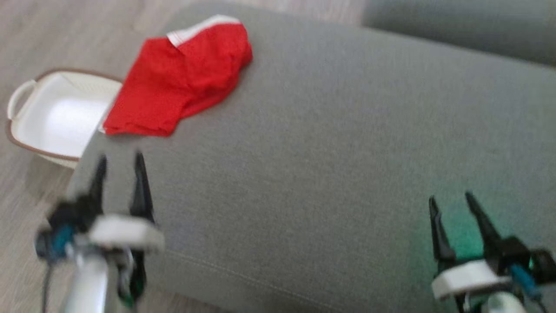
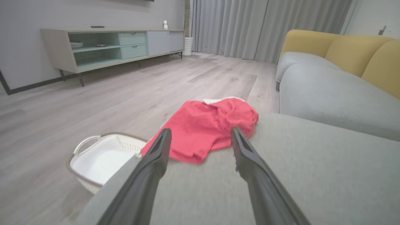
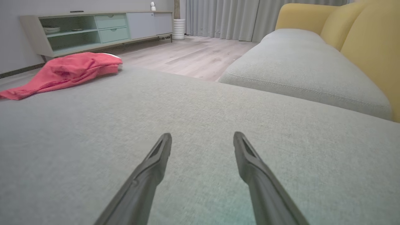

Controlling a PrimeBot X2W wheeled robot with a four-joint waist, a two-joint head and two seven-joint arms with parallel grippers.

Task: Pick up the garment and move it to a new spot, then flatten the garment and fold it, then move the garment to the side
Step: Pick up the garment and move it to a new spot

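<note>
Grey cushion holds the garment; left gripper and right gripper hover open, empty.

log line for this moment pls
stage: pre-pickup | garment: red, crumpled, far-left corner of cushion | left gripper: jaws open, empty, short of garment | right gripper: jaws open, empty, over cushion

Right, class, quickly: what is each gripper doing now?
Left gripper: open, holding nothing.
Right gripper: open, holding nothing.
</note>
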